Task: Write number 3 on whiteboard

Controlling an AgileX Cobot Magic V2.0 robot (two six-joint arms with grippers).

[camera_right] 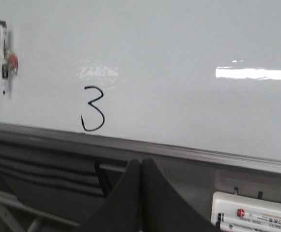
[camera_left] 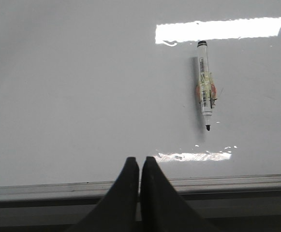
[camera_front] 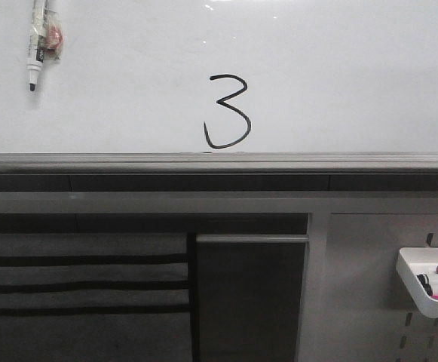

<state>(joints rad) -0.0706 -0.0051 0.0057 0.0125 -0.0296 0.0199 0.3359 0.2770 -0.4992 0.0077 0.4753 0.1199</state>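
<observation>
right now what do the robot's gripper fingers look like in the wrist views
Only the fingers show. The left gripper has two matte black fingers that taper from broad bases to rounded tips. The right gripper looks the same: plain black, wedge-shaped fingers. No cables, markings or labels are visible on either, and the arms themselves are out of view.

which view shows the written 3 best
The front view: the number 3 sits centred, sharp and square-on, just above the whiteboard ledge. The right wrist view shows it whole but smaller, off to one side and softer. The left wrist view shows only blank board and a marker.
</observation>
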